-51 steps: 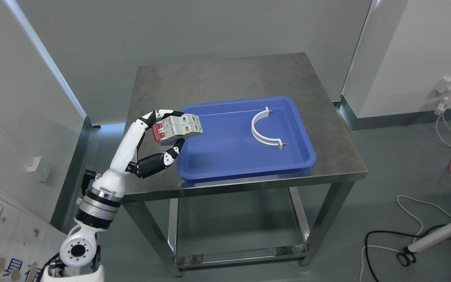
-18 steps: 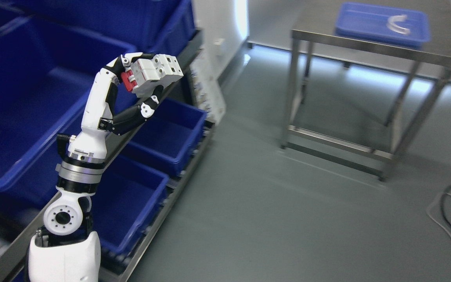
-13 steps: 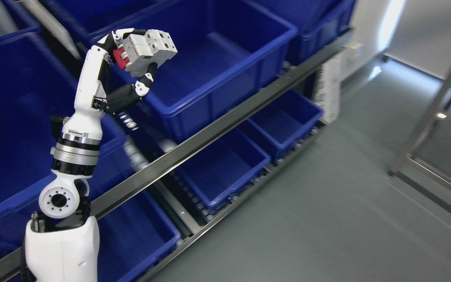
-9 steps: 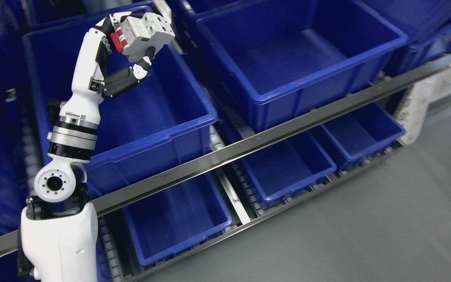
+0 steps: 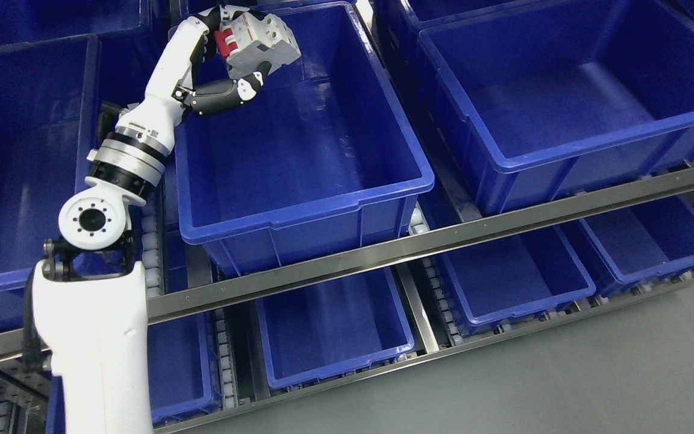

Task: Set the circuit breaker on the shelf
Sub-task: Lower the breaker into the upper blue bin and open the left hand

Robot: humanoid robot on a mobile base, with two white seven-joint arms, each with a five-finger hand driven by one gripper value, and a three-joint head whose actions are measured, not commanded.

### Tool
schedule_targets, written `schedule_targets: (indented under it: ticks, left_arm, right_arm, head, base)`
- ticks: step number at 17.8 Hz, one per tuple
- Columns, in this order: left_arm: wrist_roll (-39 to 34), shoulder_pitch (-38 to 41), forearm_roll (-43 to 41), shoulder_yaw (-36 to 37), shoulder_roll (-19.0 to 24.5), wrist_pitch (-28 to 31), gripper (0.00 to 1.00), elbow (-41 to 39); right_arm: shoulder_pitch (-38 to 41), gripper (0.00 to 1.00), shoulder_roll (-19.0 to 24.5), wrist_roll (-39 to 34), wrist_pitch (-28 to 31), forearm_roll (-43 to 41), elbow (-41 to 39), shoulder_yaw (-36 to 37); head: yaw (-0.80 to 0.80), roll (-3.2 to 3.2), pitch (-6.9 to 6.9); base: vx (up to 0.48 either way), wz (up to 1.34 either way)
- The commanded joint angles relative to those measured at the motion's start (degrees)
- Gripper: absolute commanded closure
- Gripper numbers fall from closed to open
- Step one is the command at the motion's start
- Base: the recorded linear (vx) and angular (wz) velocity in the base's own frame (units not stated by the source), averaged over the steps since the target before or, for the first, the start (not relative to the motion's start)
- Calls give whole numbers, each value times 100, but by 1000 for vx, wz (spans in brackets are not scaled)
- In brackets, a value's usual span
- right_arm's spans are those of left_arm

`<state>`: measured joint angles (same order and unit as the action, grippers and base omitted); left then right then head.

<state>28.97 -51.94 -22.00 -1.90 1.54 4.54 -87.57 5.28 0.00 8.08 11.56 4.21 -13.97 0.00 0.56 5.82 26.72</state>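
My left hand is shut on a white circuit breaker with red switches. It holds the breaker in the air over the far left corner of a large blue bin on the upper level of the shelf. The bin is empty. The breaker is well above the bin's floor. My left arm rises from the lower left of the picture. My right hand is out of view.
More blue bins stand on the shelf: one to the right, one to the left, and several on the lower level. A steel rail runs along the shelf front. Grey floor lies at the lower right.
The camera has swung from the table to the shelf and now faces the bins at a slant. My left hand still holds the breaker and now sits over the middle upper bin.
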Motion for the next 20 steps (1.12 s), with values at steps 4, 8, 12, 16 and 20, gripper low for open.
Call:
schedule_targets:
  ticks: [4,8,12,16,20]
  left_arm:
    - [12,-1343,-1016,787,189,-128,77,3690]
    - [-348,-1573,-1446,805,137,-383,75,5194]
    - [-778,-1661,-1640,840,84,-542,74,5803]
    - [-1463,-1907,-1640,779,127,-533,72,6006]
    - [-1797,-1899,-1640,796,163,-489,49,6015]
  right_arm:
    - [0,0,-100,-26,-699,1,0,-114]
    - [0,0,-100,-26,-699,1,0,-114]
    - [0,0,-100,-35,-699,1,0,-114]
    - [0,0,-100,-35,-699,1,0,-114]
    - [0,0,-100,-26,-699,1,0,-114]
  head:
    - [0,0,0]
    - [0,0,0]
    - [0,0,0]
    - [0,0,0]
    - [0,0,0]
  base:
    - [-6,-39]
    - [-3,-71]
    - [-2,-38]
    - [0,-7]
    - [0,0]
